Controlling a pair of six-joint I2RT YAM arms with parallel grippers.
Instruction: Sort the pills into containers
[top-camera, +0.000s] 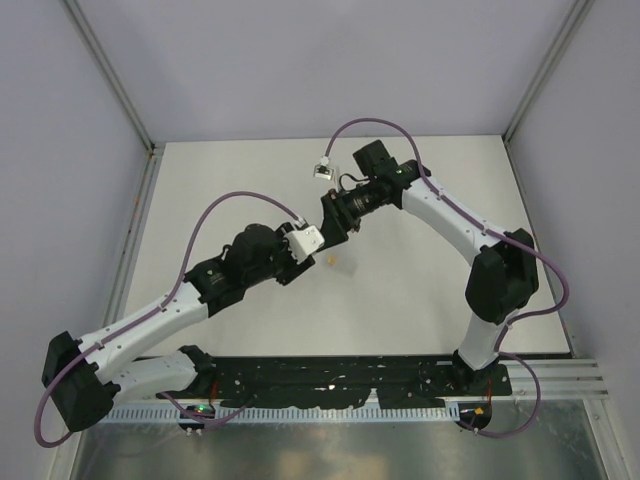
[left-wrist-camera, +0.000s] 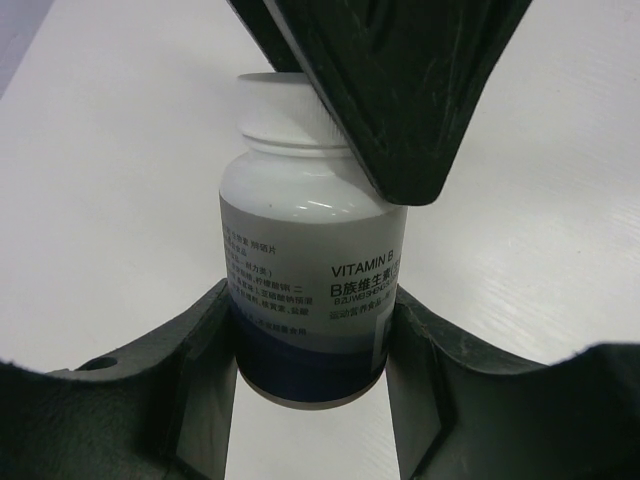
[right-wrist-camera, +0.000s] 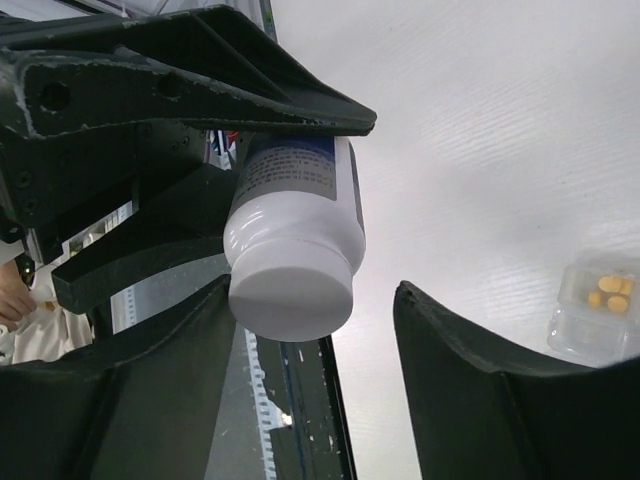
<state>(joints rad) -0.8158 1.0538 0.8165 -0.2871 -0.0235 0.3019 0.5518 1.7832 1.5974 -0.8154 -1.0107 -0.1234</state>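
Dead centre up top, your left end effector (left-wrist-camera: 310, 340) is clamped on the bottle (left-wrist-camera: 300, 230), right end effector (right-wrist-camera: 312, 290) apart around the cap (right-wrist-camera: 290, 305). Guessing uncapping: close on it, then twist.

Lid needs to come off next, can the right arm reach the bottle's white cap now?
Probably yes. The left fingers clamp the bottle by its body, leaving the white cap bare, and the right fingers sit open either side of it.
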